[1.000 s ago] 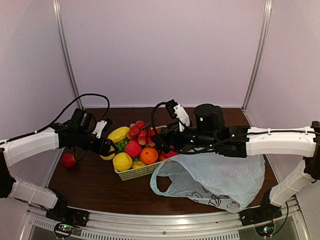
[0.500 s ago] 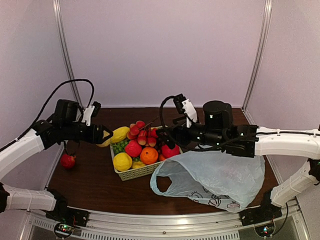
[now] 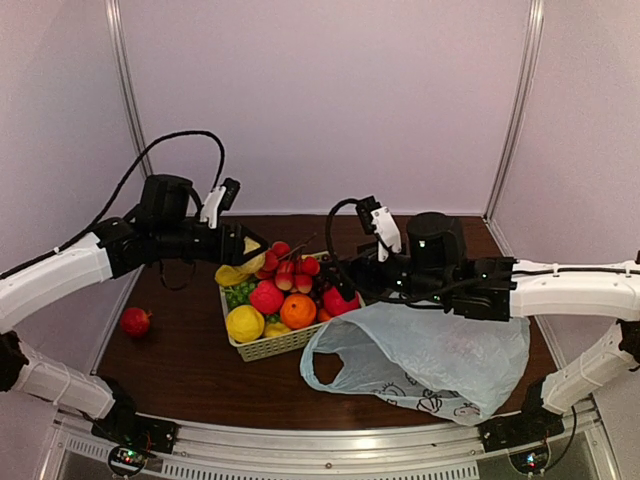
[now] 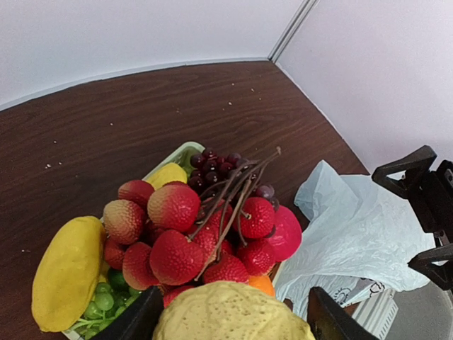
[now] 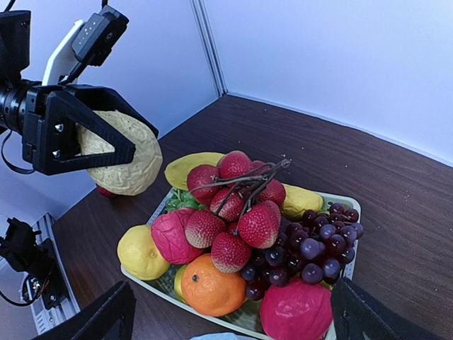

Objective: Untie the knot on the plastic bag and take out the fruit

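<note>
**A:** Where's the fruit now?

**B:** 1 lumpy yellow lemon-like fruit [image 5: 124, 153] is in the air over the basket's [image 3: 276, 346] far left corner. The left tool [image 3: 243, 250] is clamped on it, with its fingers parted only as wide as the fruit.

**A:** And the right tool?

**B:** The right tool [image 3: 336, 284] is spread wide and holds nothing. It hovers over the basket's right side.

**A:** The bag?

**B:** The pale blue plastic bag [image 3: 440, 350] lies slumped on the table [image 3: 190, 372] just beside the basket, with dark print [image 3: 412, 398] near its front edge. The basket is heaped with strawberries [image 4: 173, 209], purple grapes [image 5: 313, 249] and an orange [image 5: 211, 287]. 1 small red fruit [image 3: 136, 320] lies well apart on the left.
</note>
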### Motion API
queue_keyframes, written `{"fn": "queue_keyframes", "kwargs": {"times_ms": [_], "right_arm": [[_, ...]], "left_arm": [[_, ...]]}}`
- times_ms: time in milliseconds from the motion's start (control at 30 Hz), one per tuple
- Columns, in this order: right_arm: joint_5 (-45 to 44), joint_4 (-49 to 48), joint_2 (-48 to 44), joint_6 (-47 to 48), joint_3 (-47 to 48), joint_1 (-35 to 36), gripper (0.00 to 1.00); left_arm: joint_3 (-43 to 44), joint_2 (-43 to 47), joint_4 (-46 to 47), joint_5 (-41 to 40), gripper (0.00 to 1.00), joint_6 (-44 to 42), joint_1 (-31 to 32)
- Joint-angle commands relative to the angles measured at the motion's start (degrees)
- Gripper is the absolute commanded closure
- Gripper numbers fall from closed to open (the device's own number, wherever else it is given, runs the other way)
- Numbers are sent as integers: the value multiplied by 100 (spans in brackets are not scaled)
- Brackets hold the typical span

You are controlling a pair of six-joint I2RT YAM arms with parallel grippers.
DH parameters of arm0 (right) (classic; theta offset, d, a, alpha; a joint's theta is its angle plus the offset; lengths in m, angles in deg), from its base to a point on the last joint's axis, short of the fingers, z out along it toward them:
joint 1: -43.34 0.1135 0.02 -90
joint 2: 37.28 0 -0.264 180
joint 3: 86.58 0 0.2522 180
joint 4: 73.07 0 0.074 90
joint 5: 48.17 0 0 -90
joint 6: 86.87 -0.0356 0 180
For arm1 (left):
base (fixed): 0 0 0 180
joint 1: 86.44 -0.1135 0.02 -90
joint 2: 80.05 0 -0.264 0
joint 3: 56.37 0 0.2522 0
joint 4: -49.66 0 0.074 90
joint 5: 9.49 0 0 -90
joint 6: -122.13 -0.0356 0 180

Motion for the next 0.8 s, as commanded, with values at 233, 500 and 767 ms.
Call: {"fn": "queue_keyframes", "kwargs": {"times_ms": [233,500,767], "right_arm": [[-116,-106,-154,-157,-273,-11,3],[-155,-93,-216,-177,-345,-13,4],[-164,-87,-285,-197,-434,-14,3]], "left_arm": [[-158,-532,1046,-365,46,450,273],[-251,-807,1114,-463,47,439,280],[-389,-948,1079,-658,47,385,282]]}}
